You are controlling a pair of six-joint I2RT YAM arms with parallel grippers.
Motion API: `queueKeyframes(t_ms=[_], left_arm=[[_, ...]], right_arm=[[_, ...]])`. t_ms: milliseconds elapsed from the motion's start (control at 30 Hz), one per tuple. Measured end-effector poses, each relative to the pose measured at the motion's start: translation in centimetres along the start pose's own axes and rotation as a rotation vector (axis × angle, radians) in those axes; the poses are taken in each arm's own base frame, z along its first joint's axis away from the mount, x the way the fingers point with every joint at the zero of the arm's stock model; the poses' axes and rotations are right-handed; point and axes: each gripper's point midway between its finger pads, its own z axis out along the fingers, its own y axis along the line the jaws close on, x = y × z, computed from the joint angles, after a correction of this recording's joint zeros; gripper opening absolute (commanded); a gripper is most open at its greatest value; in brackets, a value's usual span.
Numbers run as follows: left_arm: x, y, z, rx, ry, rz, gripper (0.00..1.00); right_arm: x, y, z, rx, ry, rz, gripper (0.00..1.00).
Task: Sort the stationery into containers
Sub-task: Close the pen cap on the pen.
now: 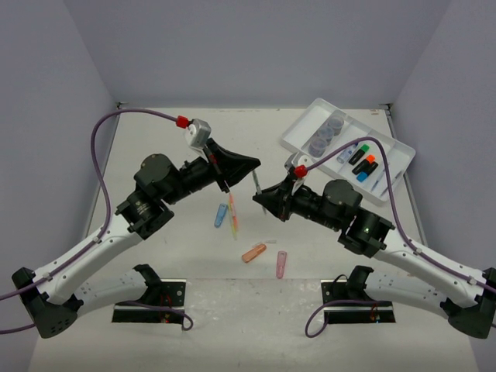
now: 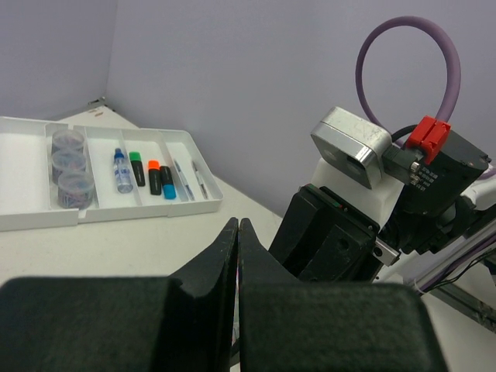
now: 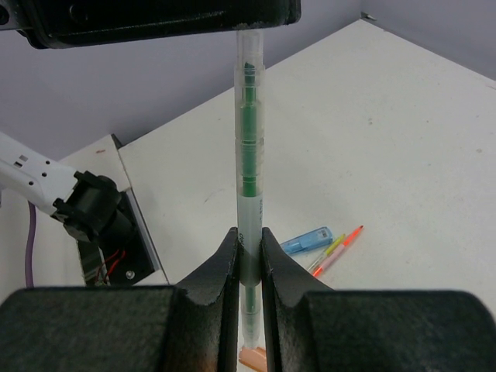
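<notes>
Clamping a clear, green-cored pen [image 3: 248, 139], your right claw [image 3: 248, 240] hung over the table [image 1: 178, 263]; your left claw [image 2: 238, 232] was pressed together, empty; the white tray [image 1: 304, 130] lay far right.

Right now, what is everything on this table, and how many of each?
tray: one, white, divided, far right of the table
pots: three, grey-blue, in a row in one tray compartment
highlighters: three, black with green, orange and blue caps, in the tray
blue pen: one, in the tray beside the pots
tray pens: two, thin, in the tray past the highlighters
table pens: two, yellow and orange, lying together mid-table
capsules: three, blue, orange and pink, loose on the table
green pen: one, clear with a green core, held in the right hand
left hand: one, black, shut, empty
right hand: one, black, shut on the green pen
</notes>
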Motion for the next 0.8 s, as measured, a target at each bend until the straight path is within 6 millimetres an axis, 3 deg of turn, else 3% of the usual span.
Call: queueKeyframes(t_ms=[533,600,633,700,733,800], left_arm=[[-1.2,-1.1,0.1,0.048,-0.042,-0.007,0.00],[-1.2,-0.6,0.1,0.021,-0.044,-0.010,0.08],[-1.2,-0.2,0.0,-0.004,-0.046,-0.013,0.18],[-1.0,1.1,-0.3,-0.084,-0.040,-0.025,0.39],[-0.9,2.1,-0.6,-0.145,-0.041,-0.035,0.55],[-0.7,4.2,-1.4,-0.271,-0.040,-0.041,0.77]], right_arm=[[-1.7,0.1,-0.8,0.006,0.006,-0.048,0.00],[-1.5,-0.2,-0.6,0.019,0.009,-0.045,0.00],[-1.3,-0.4,-0.4,0.029,0.010,-0.042,0.00],[-0.6,-1.3,0.2,0.053,0.011,-0.025,0.00],[0.2,-2.0,0.5,0.070,0.021,-0.010,0.00],[2.4,-3.8,0.9,0.117,0.059,0.031,0.00]])
